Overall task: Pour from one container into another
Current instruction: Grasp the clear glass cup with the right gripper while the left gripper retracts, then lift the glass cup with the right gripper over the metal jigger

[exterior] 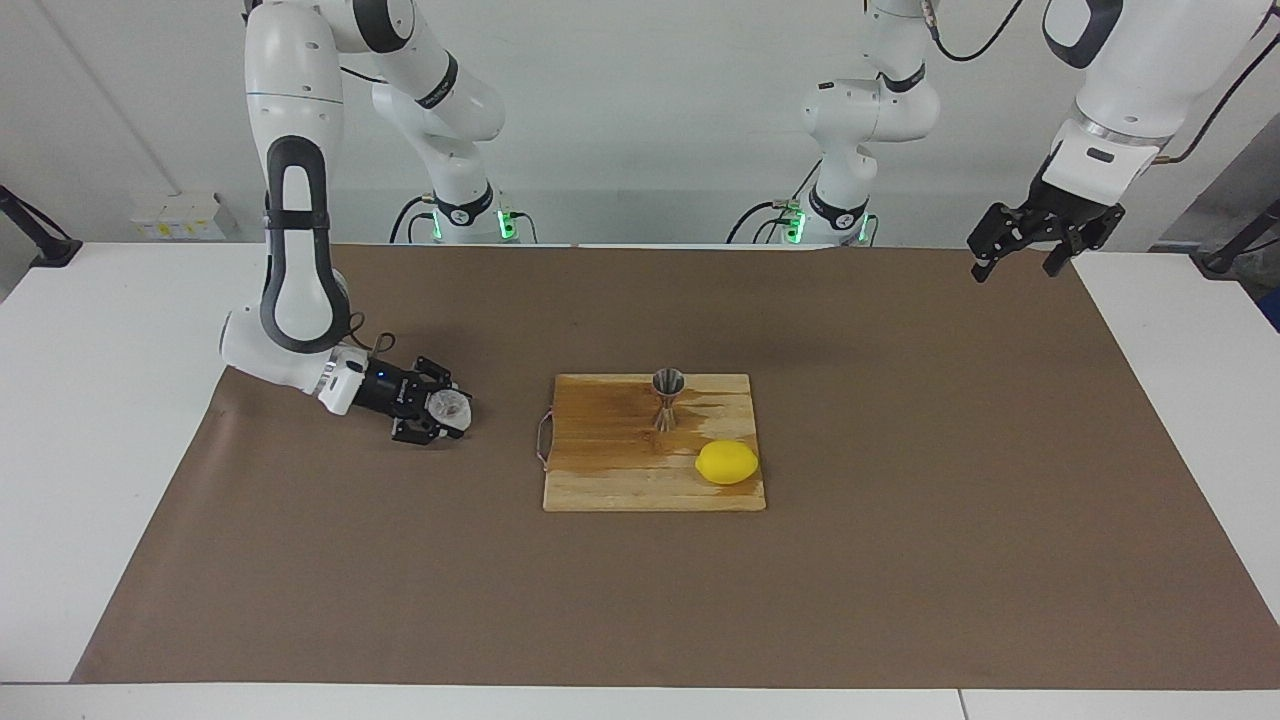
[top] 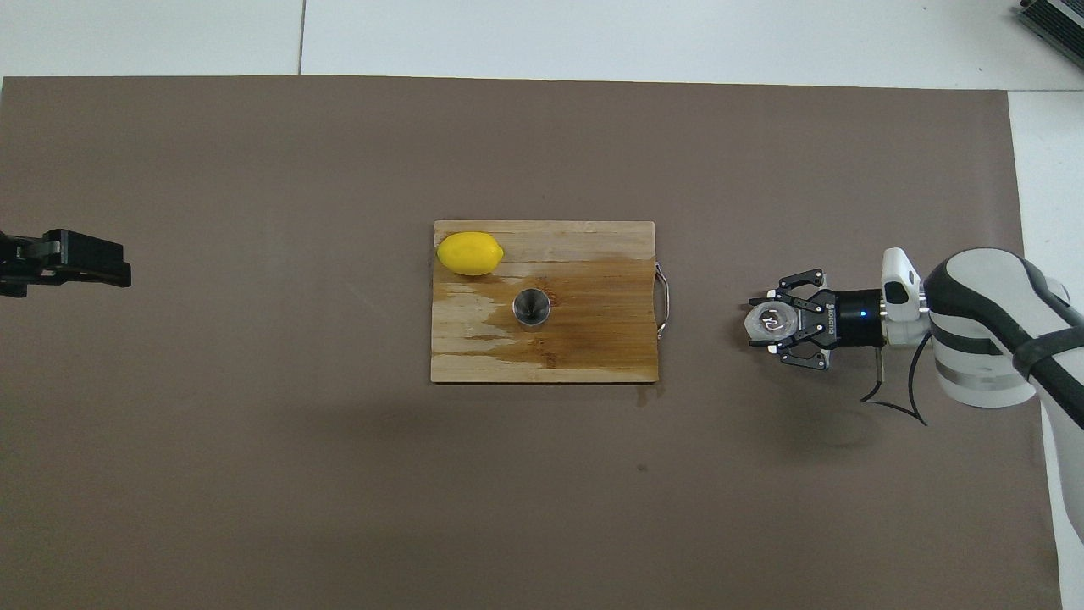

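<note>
The clear short cup (exterior: 447,407) (top: 772,320) stands on the brown mat toward the right arm's end of the table. My right gripper (exterior: 452,416) (top: 760,324) lies low and level, its fingers shut on the cup's two sides. The steel jigger (exterior: 668,398) (top: 532,306) stands upright on the wooden cutting board (exterior: 600,485) (top: 593,360) at mid table. My left gripper (exterior: 1020,262) (top: 89,258) hangs open and empty, high over the mat's edge at the left arm's end.
A yellow lemon (exterior: 727,462) (top: 470,252) lies on the board's corner, farther from the robots than the jigger. Part of the board looks wet and dark. A metal handle (top: 665,301) sticks out of the board toward the cup.
</note>
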Available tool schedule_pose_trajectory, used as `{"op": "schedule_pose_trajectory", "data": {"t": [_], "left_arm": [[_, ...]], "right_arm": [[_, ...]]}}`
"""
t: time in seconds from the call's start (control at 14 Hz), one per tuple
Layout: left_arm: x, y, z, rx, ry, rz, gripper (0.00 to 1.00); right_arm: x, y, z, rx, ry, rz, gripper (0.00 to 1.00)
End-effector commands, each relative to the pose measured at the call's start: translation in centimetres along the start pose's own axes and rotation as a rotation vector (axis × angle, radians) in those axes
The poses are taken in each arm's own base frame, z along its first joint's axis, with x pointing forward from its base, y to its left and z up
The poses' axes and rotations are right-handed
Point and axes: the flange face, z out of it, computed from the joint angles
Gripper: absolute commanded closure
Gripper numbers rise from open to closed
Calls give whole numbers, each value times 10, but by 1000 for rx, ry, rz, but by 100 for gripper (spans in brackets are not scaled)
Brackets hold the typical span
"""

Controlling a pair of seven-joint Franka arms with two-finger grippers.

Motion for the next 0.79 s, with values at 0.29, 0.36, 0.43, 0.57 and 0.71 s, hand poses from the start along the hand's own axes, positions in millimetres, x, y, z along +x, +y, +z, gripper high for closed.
{"op": "schedule_pose_trajectory", "data": {"t": [0.29, 0.36, 0.43, 0.57, 0.71], "left_arm": [[-1, -16, 3, 2, -39, -21, 0], [-4, -16, 7, 3, -45, -13, 0], [-3, -18, 8, 3, -40, -13, 0], [-6, -18, 10, 4, -57, -13, 0], [-10, -13, 10, 4, -60, -2, 0]], "right_arm": [[83, 34, 2, -74, -39, 136, 88], [110, 37, 9, -100, -67, 157, 88], [137, 38, 23, -108, -82, 191, 88], [175, 37, 49, -138, -111, 232, 88], [209, 33, 79, -169, -133, 252, 88]]}}
